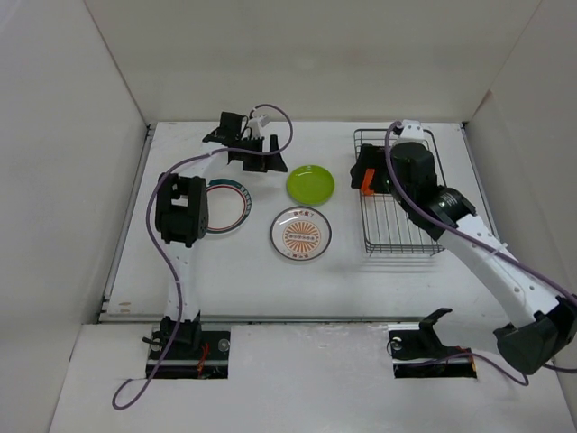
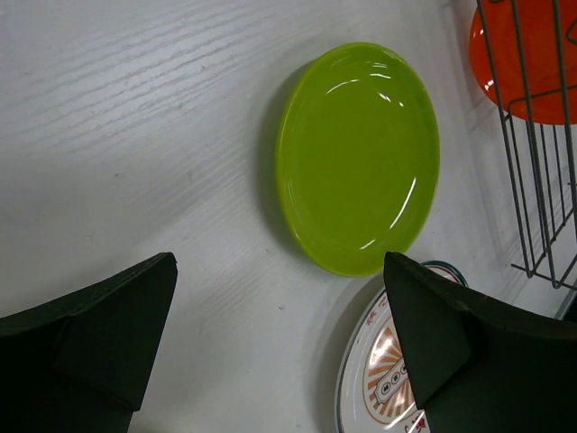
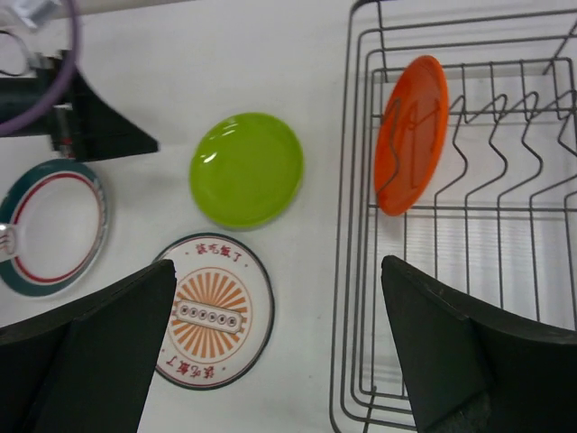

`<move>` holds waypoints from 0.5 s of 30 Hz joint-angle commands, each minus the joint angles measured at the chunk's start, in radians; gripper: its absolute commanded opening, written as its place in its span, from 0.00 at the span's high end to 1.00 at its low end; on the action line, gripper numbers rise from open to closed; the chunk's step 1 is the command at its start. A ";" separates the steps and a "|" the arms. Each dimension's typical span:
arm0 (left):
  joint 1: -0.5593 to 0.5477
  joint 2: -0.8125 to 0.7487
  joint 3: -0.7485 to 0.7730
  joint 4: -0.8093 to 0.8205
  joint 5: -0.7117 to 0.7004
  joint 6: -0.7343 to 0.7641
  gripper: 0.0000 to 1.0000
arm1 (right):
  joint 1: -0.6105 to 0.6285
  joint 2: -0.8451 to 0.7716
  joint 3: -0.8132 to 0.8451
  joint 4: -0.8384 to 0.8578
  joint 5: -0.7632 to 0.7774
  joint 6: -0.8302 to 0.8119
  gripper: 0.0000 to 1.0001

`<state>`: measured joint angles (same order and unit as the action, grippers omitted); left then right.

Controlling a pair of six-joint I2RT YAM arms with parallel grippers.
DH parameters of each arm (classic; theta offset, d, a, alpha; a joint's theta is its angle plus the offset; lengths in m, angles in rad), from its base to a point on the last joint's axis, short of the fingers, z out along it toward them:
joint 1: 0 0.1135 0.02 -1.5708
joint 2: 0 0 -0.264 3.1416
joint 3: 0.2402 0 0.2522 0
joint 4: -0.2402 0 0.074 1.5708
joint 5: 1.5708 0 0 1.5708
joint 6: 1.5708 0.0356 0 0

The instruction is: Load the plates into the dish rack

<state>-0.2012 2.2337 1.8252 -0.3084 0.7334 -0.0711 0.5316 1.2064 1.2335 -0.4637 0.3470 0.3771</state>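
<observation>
I judge one plate loaded: the orange plate (image 3: 410,135) stands on edge in the leftmost tine slot of the dish rack (image 3: 343,271), which holds nothing else, and my right pincer (image 3: 276,263) hangs over the rack's left edge, jaws apart and empty. The lime plate (image 1: 310,184), sunburst plate (image 1: 301,234) and rimmed plate (image 1: 230,206) lie flat on the desk (image 1: 225,280), left of the rack. The next move, as I judge it, calls for lowering the left pincer (image 2: 278,262), also apart and empty just beside the lime plate, onto that plate's rim and closing there.
</observation>
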 commanded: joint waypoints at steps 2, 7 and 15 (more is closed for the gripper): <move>-0.043 0.039 0.138 -0.054 0.072 0.002 0.04 | 0.033 -0.083 -0.017 0.096 -0.082 -0.007 0.00; -0.092 0.130 0.186 -0.089 0.038 -0.010 0.11 | 0.053 -0.154 -0.064 0.034 -0.060 0.002 0.00; -0.162 0.165 0.178 -0.078 -0.107 -0.029 0.27 | 0.074 -0.185 -0.075 -0.064 0.018 0.011 0.00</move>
<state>-0.3492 2.3981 1.9778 -0.3679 0.6865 -0.0914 0.5972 1.0454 1.1622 -0.5022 0.3298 0.3828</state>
